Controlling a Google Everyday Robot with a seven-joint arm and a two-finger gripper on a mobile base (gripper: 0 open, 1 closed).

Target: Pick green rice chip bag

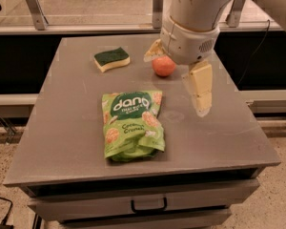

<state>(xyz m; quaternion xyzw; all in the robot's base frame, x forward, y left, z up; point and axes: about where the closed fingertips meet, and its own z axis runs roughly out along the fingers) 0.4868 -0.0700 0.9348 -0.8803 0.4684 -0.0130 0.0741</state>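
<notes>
The green rice chip bag lies flat at the middle front of the grey table. It is light green with a dark-green top patch and white "dang" lettering, top end pointing away from me. My gripper hangs above the table to the right of and behind the bag, over the red-orange fruit. It is open and empty. One cream finger points down to the right of the bag, apart from it. The other finger peeks out at the left of the wrist.
A green-and-yellow sponge lies at the back left of the table. A red-orange round fruit sits at the back middle, partly under the wrist. A rail with metal posts runs behind the table. A drawer with a handle is below the front edge.
</notes>
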